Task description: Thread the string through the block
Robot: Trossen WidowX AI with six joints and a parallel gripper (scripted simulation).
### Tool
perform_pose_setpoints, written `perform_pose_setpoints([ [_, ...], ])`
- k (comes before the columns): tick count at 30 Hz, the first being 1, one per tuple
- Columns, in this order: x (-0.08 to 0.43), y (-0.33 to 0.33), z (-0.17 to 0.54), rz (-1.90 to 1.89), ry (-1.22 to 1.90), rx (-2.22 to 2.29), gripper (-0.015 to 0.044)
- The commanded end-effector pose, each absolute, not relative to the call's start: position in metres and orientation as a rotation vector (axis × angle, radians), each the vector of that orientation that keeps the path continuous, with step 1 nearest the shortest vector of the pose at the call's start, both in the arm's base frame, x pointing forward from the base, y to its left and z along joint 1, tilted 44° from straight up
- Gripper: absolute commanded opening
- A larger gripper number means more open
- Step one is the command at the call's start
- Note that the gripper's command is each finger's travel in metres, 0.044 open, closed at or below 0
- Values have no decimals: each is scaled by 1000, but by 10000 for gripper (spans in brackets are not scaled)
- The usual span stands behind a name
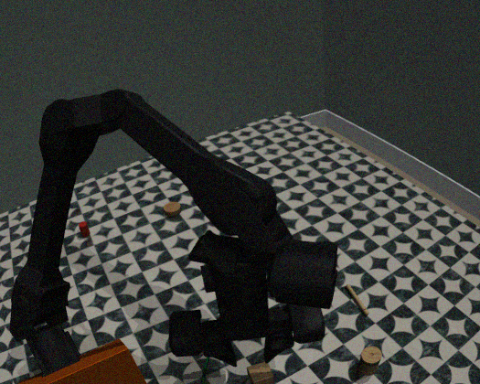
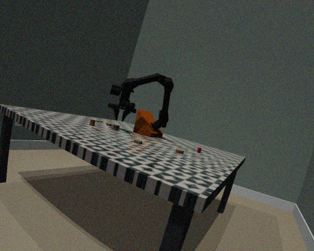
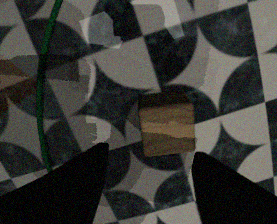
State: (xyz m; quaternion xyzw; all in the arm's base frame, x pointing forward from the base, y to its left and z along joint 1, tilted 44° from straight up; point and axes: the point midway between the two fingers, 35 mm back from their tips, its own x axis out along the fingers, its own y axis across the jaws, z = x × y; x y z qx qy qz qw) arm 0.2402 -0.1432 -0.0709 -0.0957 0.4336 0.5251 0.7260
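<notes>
My gripper (image 1: 250, 360) (image 2: 119, 119) (image 3: 150, 156) is partly open, with nothing visible between its fingers, and hangs above the wooden block. The block (image 1: 261, 374) (image 2: 116, 127) (image 3: 168, 129) rests on the table (image 1: 304, 192) (image 2: 157, 167). The hole is not clear. The green string (image 1: 206, 366) (image 2: 125, 130) (image 3: 40, 100) runs left of the block in the wrist view. A thin stick (image 2: 108, 124) lies near the block in the exterior view; whether it is the string's stick is not clear. The button cannot be identified with certainty.
A loose stick (image 1: 357, 300) (image 2: 95, 129) and an upright wooden cylinder (image 1: 370, 360) (image 2: 92, 122) lie beyond the block. A round wooden piece (image 1: 172, 209), a small wooden piece (image 2: 137, 141) and a red cylinder (image 1: 84, 229) (image 2: 199, 150) are elsewhere. The orange base (image 2: 148, 124) supports the arm.
</notes>
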Motion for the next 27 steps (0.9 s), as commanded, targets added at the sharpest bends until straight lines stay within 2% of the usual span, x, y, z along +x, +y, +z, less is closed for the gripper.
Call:
perform_pose_setpoints([
  [1,240,-143,-71,1158,956,-211,112],
  [5,240,-143,-71,1158,956,-211,7],
  [6,240,-143,-71,1158,956,-211,0],
  [23,240,-143,-71,1158,956,-211,0],
  [27,240,-143,-71,1158,956,-211,105],
])
